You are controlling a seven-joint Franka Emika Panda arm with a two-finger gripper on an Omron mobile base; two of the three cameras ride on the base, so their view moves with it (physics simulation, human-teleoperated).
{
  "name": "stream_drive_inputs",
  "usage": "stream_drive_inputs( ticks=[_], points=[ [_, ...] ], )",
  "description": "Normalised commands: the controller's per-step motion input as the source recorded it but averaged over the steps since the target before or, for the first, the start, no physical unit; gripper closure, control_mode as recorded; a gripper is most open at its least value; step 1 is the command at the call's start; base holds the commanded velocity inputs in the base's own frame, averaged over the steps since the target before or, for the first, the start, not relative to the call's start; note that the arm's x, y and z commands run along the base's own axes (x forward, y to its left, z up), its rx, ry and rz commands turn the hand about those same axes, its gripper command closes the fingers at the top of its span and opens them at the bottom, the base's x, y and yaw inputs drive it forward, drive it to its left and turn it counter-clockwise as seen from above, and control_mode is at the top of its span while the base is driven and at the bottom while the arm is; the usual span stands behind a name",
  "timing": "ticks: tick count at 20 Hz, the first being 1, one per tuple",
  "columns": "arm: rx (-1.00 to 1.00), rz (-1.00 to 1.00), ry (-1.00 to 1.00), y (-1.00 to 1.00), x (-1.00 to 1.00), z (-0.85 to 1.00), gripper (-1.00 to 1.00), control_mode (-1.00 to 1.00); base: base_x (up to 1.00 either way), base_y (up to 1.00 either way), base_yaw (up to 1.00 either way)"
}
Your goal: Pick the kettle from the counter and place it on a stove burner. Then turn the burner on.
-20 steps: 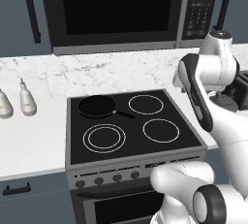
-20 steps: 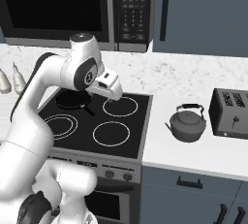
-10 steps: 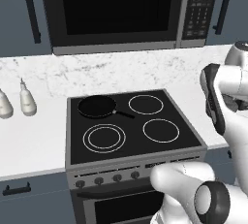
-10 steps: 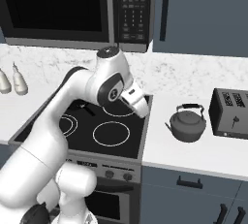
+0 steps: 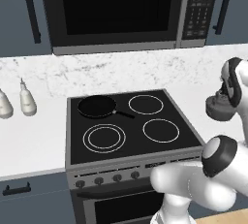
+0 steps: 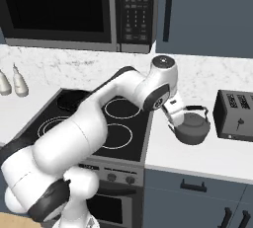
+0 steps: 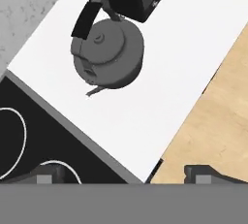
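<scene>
Right base view, one kettle (image 6: 191,129), one toaster (image 6: 235,115)

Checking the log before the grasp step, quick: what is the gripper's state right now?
Gripper: open, holding nothing; it hangs above the counter, with the kettle ahead of it, untouched.

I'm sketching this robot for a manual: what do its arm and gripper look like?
The arm is glossy white with thick rounded links, dark grey bands at the joints and a round grey cap on the elbow. The gripper has two small dark, blocky fingertips. No cables can be seen.
</scene>
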Motion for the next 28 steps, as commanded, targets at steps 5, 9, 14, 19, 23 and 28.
stream_drive_inputs(
  ticks=[5, 9, 14, 19, 23, 28],
  points=[
    [0.18, 0.0, 0.03, -0.86, 0.82, -0.09, -1.0, -1.0, 0.0, 0.0, 0.0],
    [0.04, 0.0, 0.0, -0.1, 0.66, -0.26, -1.0, -1.0, 0.0, 0.0, 0.0],
    [0.0, 0.0, 0.03, 0.0, 0.41, -0.45, -1.0, -1.0, 0.0, 0.0, 0.0],
    [-0.03, 0.0, 0.06, 0.0, 0.41, -0.69, -1.0, -1.0, 0.0, 0.0, 0.0],
    [0.0, -0.02, 0.0, 0.0, 0.6, -0.47, -1.0, -1.0, 0.0, 0.0, 0.0],
    [0.0, -0.01, 0.0, 0.0, 0.6, -0.34, -1.0, -1.0, 0.0, 0.0, 0.0]
  ],
)
